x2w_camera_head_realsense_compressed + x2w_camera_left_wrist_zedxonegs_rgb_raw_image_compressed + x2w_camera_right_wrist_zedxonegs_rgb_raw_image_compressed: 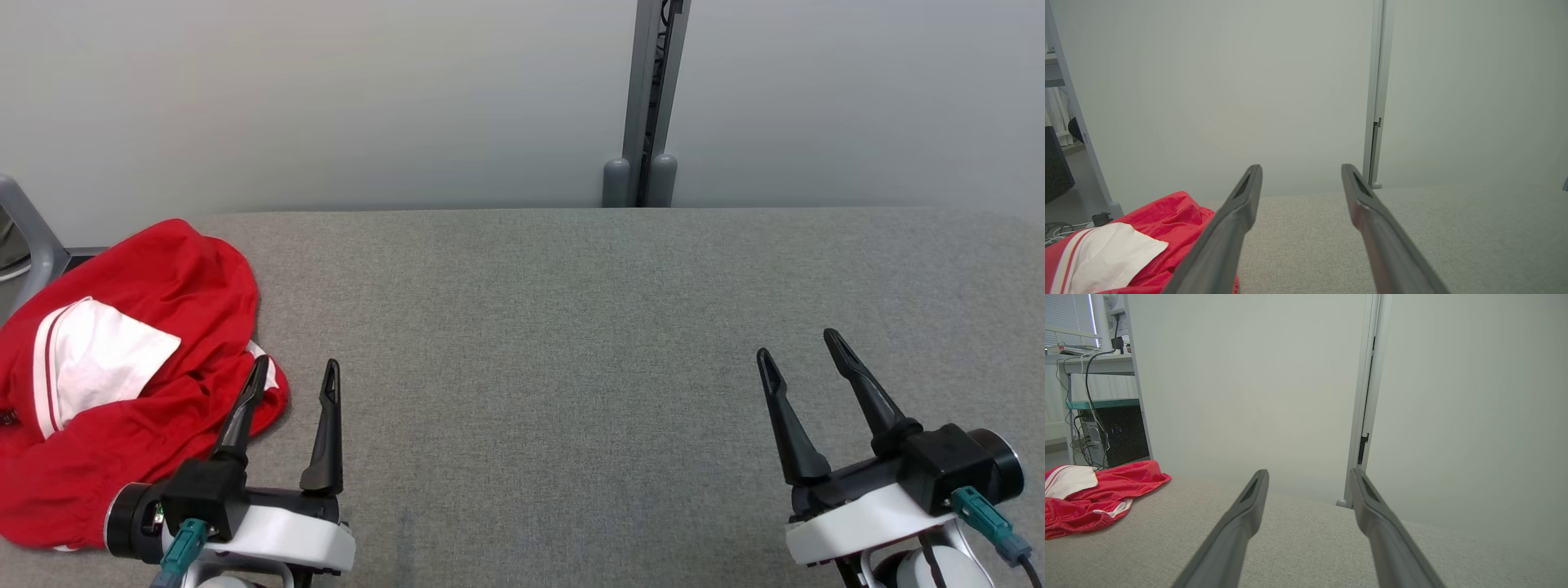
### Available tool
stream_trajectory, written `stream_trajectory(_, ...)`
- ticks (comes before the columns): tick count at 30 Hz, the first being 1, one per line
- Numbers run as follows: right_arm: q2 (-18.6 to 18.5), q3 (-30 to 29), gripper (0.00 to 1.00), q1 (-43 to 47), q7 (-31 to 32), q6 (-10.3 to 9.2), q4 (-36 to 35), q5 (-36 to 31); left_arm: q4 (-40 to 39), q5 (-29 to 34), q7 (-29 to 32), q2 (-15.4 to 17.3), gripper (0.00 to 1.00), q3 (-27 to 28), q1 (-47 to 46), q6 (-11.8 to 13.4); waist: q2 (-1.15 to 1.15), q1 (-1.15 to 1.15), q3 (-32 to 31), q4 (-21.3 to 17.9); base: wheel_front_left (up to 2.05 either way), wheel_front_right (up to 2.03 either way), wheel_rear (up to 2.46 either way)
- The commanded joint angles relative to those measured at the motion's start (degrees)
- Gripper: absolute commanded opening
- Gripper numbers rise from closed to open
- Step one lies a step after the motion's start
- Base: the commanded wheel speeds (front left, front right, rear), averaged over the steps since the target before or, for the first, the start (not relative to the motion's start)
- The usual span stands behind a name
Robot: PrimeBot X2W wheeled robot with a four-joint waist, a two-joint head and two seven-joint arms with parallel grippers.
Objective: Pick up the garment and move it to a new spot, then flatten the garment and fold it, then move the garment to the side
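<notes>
The left gripper (295,363), its two dark fingers (326,425) spread wide and holding nothing, hovers at the near left of the grey fabric-covered bench (571,327). In the head view one finger crosses the edge of the crumpled red garment (163,269); it does not touch the cloth. The right gripper (798,343), equally wide and empty, hangs over bare bench at the near right, well apart from the garment. The garment, red with a white panel (98,359) and striped trim, lies bunched at the bench's left edge, and part of it seems to spill over the side. Behind the bench stand a pale wall (326,98) and a grey post (649,98).

By the look of it, the pick-up has not yet begun. To do it well, the left gripper would likely need to swing left and dip into a raised fold. It should take a thick pinch of cloth rather than skim the top layer, then lift high enough that trailing fabric clears the bench edge on the way to the open middle. The right gripper has room to come across for a second hold, which should stop the cloth sagging into a knot.
</notes>
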Motion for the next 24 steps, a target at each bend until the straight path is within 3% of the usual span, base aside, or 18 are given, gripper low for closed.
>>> stream_trajectory(1,-0.2,0.0,1.0,-0.1,-0.4,0.11,-0.1,0.0,0.2,-0.2,-0.1,0.4,1.0,0.1,0.0,0.1,0.0,0.0,0.0,0.0,0.0,0.0,0.0)
stream_trajectory(24,0.3,-1.0,1.0,0.5,-0.4,0.11,1.5,2.1,0.9,-1.1,-0.1,0.6,1.0,-0.4,-0.2,0.7,0.0,0.0,-0.3,0.5,0.0,0.0,0.0)
